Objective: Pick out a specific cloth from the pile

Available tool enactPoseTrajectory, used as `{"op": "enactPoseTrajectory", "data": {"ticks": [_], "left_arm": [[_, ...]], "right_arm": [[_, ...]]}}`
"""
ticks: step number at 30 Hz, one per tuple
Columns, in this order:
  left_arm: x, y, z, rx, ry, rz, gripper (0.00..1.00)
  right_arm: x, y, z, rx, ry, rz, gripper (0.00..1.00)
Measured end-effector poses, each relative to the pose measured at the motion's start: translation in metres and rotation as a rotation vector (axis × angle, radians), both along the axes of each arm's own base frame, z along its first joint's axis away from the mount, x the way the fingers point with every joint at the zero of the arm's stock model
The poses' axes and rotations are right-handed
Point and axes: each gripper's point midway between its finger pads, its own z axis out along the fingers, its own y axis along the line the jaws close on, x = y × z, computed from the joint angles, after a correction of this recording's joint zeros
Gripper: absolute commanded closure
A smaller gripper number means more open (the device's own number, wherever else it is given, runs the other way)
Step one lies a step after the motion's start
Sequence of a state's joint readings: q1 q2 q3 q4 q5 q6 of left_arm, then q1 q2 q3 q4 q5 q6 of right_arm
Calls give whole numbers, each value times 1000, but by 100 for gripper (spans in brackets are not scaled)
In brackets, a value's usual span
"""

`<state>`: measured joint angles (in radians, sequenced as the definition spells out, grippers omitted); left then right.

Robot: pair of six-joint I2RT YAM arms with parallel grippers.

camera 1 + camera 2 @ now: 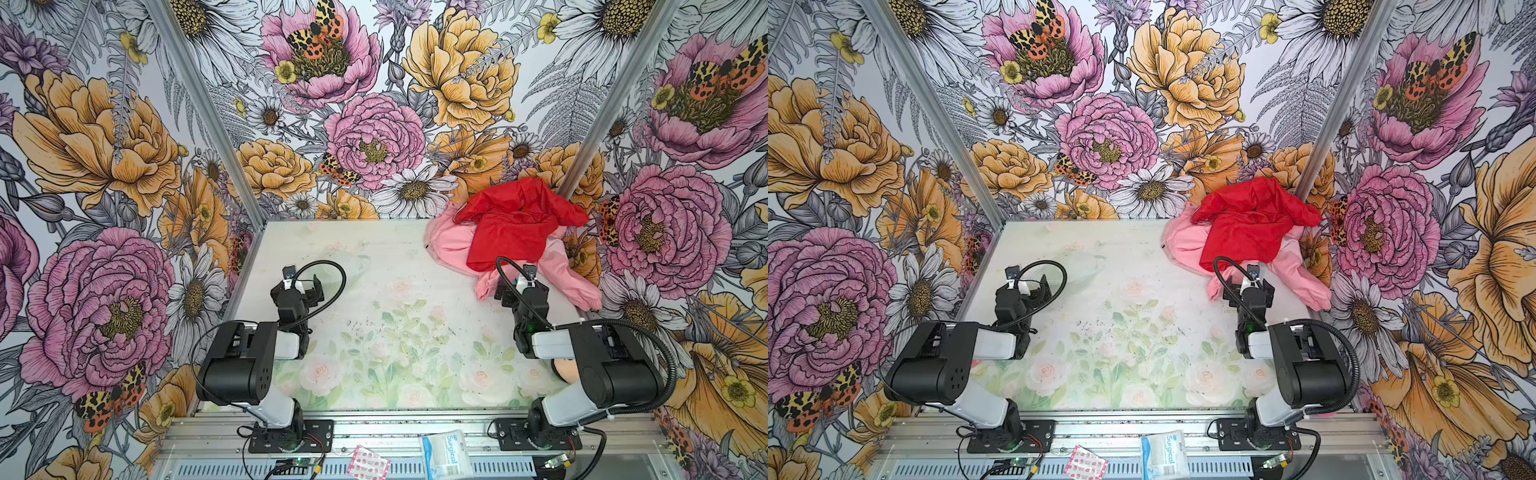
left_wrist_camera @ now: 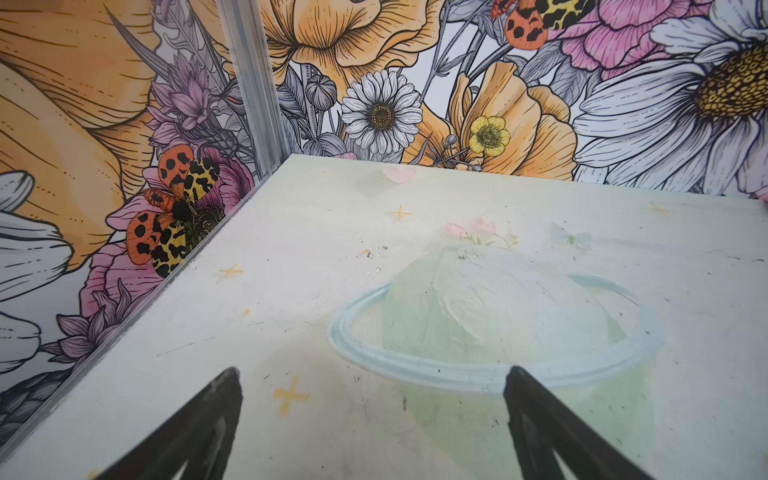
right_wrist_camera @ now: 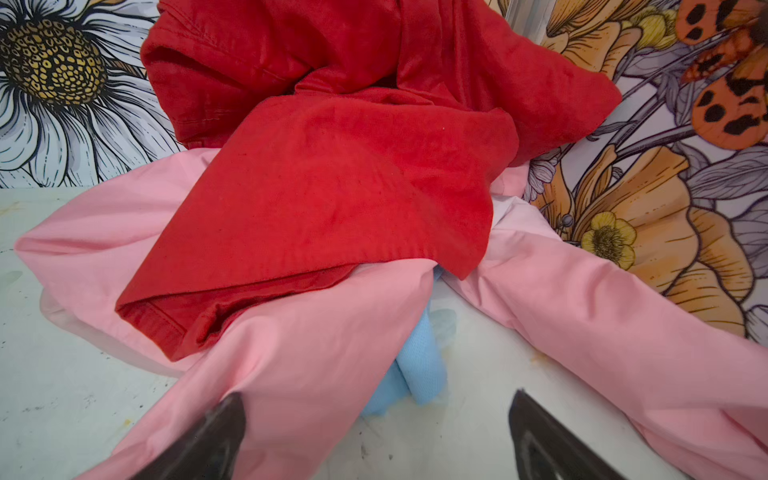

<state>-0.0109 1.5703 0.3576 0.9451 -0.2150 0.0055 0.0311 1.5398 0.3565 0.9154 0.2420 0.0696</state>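
Right gripper (image 3: pixel 376 397), spread, faced a soft sky-blue cloth (image 3: pixel 415 365) under the red-and-pink garment pile (image 1: pixel 515 224), the bench's (image 1: pixel 374 257) two o'clock corner; left gripper (image 2: pixel 372 372) spread over open bench.

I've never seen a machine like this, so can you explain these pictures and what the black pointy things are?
These are two robot arms, the left arm and the right arm, standing at the near edge of a table inside a box with flowery walls. Two pictures come from two cameras above, looking down at everything. The other two come from small cameras on the arms' wrists, so the black points there are each arm's tool for pinching things: the left tool and the right tool. Both are open and hold nothing. In the table's far right corner lies a pile of clothes: a red garment on top of a pink garment. A light blue cloth peeks out between the pink folds, right in front of the right tool.
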Motion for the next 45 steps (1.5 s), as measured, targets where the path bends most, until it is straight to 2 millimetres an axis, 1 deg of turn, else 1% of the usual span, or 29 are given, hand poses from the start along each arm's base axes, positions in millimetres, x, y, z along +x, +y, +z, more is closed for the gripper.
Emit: {"op": "enactPoseTrajectory", "data": {"ticks": [27, 29, 31, 33, 35, 36, 38, 40, 42, 43, 45], "left_arm": [[1, -4, 0, -7, -1, -28, 1], [-1, -6, 2, -7, -11, -34, 1], [-7, -9, 7, 8, -29, -28, 1], [-14, -20, 19, 35, -42, -35, 1], [-16, -34, 38, 58, -34, -51, 1], [-13, -42, 52, 63, -30, -56, 1], [-5, -56, 89, 63, -52, -72, 1], [-4, -73, 125, 57, -88, -104, 1], [-8, -96, 149, 51, -101, -169, 1], [-10, -111, 158, 47, -97, -219, 1], [-14, -144, 175, 41, -76, -334, 1]], "right_arm": [[0, 0, 1, 0, -6, 2, 1], [-5, 1, 3, 1, -30, 4, 1], [-19, 1, 0, -2, -47, 11, 0], [-34, 2, -2, -7, -58, 17, 1], [-46, 5, 6, -9, -87, 26, 1], [-51, 6, 15, -7, -113, 31, 0], [-56, 8, 38, 7, -172, 41, 1], [-61, 12, 63, 27, -219, 57, 1], [-64, 12, 84, 45, -246, 56, 1], [-65, 11, 93, 58, -252, 49, 0], [-68, 7, 105, 83, -242, 21, 1]]}}
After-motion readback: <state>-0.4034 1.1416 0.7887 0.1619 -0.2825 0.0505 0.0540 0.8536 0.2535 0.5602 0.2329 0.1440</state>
